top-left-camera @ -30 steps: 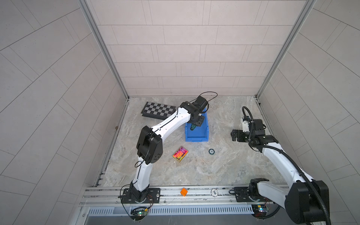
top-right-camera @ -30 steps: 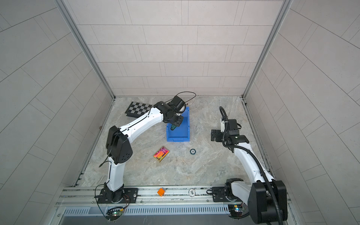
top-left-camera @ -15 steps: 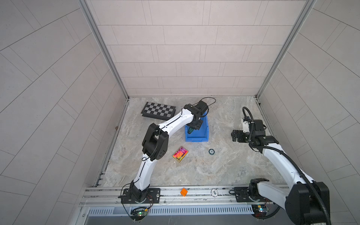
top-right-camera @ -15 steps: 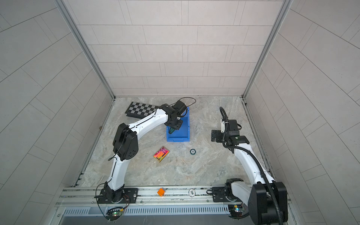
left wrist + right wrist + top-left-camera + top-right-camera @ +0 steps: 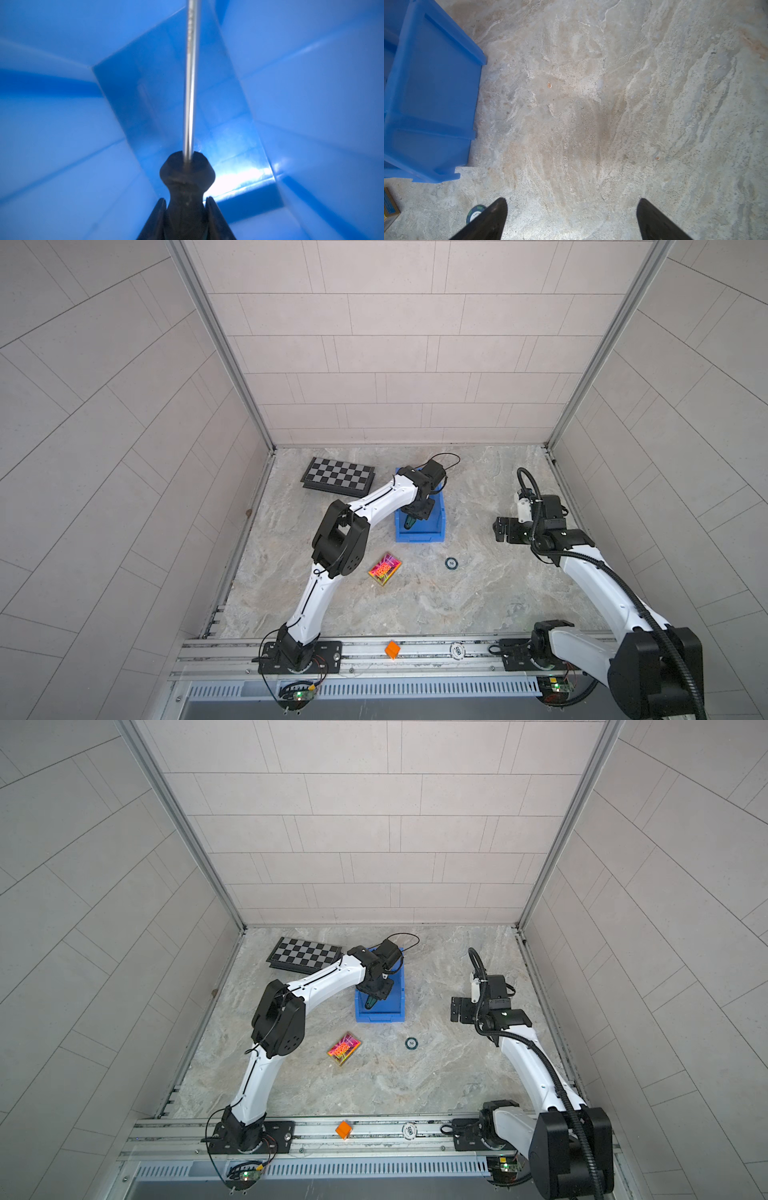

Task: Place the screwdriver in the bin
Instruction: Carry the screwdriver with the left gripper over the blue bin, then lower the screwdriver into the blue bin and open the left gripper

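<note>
Inside the bin [image 5: 419, 536], left gripper [image 5: 186, 201] clamps the screwdriver [image 5: 187, 172] by its handle, shaft sticking out past the fingertips. Right gripper [image 5: 572, 202] is spread wide, empty, right of the bin.

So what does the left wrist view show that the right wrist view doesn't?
Only left wrist: the screwdriver, its handle clamped in the shut left hand, with the bin walls all round it. Only right wrist: the open, empty right hand over the table, a chip and a box corner. Both: the bin, seen from inside in the left wrist view and from outside in the right.
</note>
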{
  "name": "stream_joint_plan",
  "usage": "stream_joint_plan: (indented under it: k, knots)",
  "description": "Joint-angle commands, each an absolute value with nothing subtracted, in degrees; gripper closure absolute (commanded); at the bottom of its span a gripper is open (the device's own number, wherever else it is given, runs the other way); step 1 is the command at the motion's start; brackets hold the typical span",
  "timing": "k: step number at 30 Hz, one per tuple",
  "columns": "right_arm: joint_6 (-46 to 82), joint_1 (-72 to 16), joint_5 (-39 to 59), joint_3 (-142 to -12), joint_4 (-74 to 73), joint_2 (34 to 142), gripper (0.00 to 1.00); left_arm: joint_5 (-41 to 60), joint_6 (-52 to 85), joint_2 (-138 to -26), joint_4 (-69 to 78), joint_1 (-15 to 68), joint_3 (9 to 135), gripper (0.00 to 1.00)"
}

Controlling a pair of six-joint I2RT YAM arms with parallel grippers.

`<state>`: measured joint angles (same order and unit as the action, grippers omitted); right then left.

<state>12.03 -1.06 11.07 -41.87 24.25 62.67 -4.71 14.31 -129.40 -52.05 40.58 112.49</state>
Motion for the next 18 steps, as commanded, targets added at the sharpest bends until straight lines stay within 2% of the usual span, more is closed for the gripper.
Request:
stream_joint_plan:
  k: [1, 18]
  knots:
    - [11.3, -0.8, 10.4, -41.3, 24.6, 62.7, 0.01, -4.8, 15.8, -130.9, -51.2, 40.7, 114.8, 1.0]
    - [11.3, -0.8, 10.5, -41.4, 24.3, 63.0, 0.01, -4.7, 16.2, -134.6, -50.8, 40.7, 115.7, 0.93]
